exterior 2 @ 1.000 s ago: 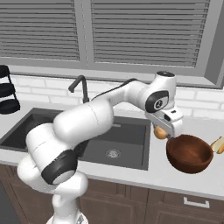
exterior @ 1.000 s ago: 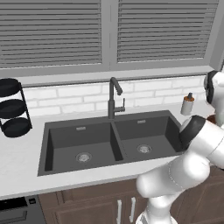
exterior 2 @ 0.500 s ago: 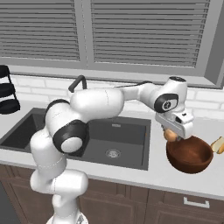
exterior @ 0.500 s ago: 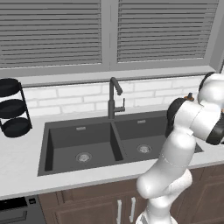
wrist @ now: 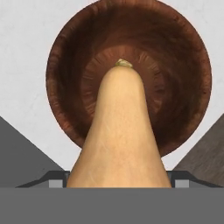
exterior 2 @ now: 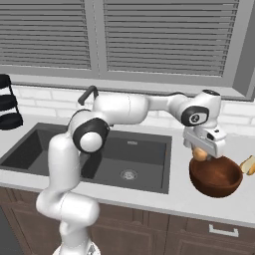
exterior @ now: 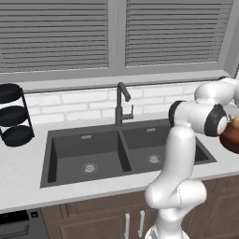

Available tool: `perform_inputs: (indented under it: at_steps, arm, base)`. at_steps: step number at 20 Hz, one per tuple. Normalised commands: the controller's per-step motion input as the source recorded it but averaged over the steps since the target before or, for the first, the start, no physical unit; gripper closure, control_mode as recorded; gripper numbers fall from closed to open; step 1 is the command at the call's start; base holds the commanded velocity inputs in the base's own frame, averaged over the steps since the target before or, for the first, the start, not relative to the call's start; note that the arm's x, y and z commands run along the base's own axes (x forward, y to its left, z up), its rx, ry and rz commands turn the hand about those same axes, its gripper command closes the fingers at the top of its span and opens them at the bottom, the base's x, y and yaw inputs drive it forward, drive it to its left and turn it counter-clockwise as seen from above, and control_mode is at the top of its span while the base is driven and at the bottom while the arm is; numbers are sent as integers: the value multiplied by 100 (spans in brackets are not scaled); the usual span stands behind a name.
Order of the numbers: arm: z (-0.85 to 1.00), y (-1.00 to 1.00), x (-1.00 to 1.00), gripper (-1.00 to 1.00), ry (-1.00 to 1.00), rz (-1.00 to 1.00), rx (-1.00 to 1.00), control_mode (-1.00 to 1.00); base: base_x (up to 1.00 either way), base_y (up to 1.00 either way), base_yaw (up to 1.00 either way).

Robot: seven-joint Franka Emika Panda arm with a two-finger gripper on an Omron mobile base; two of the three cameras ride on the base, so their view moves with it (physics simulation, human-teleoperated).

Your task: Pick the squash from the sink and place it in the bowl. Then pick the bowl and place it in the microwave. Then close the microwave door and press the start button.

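The tan-orange squash [wrist: 120, 131] hangs roughly level, with my gripper [exterior 2: 203, 147] shut on its wide end. Directly under it the reddish-brown wooden bowl [wrist: 183, 65] stands on the pale counter to the right of the sink [exterior 2: 149, 169]. In the right base view the squash [exterior 2: 199, 154] hangs just above the bowl [exterior 2: 216, 177], at its left rim. The bowl [exterior: 232, 137] peeks out behind my arm at the right edge of the left base view. In the left base view the dark double-basin sink [exterior: 70, 154] holds nothing.
A tall dark faucet [exterior: 120, 105] rises behind the sink. The black tiered rack [exterior: 14, 114] stands at the far left on the counter. A small tan thing [exterior 2: 247, 165] lies on the counter just right of the bowl. Window blinds fill the wall behind.
My arm has swung right with the squash in the gripper, bringing it from beside the bowl's left rim to over the bowl. The bowl has not moved.
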Motion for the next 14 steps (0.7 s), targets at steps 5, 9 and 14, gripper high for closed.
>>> perform_inputs:
  at_steps: [5,9,14]
  arm:
    - [-16,-20,12,100,0,0,2,-100]
    - [-27,-5,1,100,0,0,0,-100]
    - [-43,0,0,100,0,0,0,-100]
  base:
    - [0,0,0]
    - [0,0,0]
    - [0,0,0]
